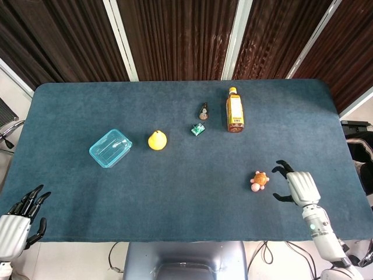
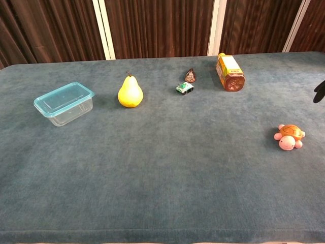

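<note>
My right hand (image 1: 296,186) hovers over the table's right side, fingers spread and empty, just right of a small orange and pink toy turtle (image 1: 259,180) (image 2: 288,136). Only a dark fingertip (image 2: 319,91) of it shows at the chest view's right edge. My left hand (image 1: 17,219) hangs off the table's near left corner, fingers apart, holding nothing. A yellow pear (image 1: 157,140) (image 2: 130,92) stands beside a clear teal-rimmed box (image 1: 110,147) (image 2: 64,103).
An amber bottle (image 1: 234,111) (image 2: 230,72) lies on its side at the far middle right. A small green toy car (image 1: 197,129) (image 2: 185,88) and a little dark figure (image 1: 203,111) (image 2: 190,75) sit left of it. Dark curtains back the blue table (image 1: 186,192).
</note>
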Motion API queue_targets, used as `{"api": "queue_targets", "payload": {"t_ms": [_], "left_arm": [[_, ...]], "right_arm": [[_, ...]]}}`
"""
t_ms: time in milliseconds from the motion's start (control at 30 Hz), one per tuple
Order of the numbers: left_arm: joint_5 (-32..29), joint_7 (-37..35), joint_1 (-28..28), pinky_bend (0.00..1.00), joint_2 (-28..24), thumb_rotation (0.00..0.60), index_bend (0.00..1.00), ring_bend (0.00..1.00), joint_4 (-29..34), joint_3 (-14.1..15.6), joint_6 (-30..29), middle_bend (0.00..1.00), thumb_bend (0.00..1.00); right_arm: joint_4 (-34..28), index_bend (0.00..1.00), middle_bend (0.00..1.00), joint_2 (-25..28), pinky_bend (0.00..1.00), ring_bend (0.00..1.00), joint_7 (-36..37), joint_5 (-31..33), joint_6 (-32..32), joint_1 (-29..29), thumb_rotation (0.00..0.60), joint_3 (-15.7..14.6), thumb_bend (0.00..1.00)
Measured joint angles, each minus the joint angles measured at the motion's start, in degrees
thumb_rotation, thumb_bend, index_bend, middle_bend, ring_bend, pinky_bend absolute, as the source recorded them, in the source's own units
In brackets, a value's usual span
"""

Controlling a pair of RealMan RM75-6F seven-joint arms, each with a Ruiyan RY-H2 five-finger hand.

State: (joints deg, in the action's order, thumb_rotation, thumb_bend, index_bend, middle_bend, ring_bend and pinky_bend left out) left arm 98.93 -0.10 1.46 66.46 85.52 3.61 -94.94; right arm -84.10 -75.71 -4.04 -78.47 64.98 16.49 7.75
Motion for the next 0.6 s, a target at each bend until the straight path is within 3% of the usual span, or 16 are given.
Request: {"api": "queue_targets", "payload": {"t_ms": [600], "left_arm": [[0.0, -3.7, -0.6, 0.34, -0.9, 0.600, 0.15, 0.13, -0.6, -0.2, -1.2, 0.02, 0.59]], "right_arm": [[11.1, 0.52, 0.33, -8.0, 0.93, 0.98, 3.2, 2.8, -4.5, 4.1, 0.600, 0.0, 0.30]]}}
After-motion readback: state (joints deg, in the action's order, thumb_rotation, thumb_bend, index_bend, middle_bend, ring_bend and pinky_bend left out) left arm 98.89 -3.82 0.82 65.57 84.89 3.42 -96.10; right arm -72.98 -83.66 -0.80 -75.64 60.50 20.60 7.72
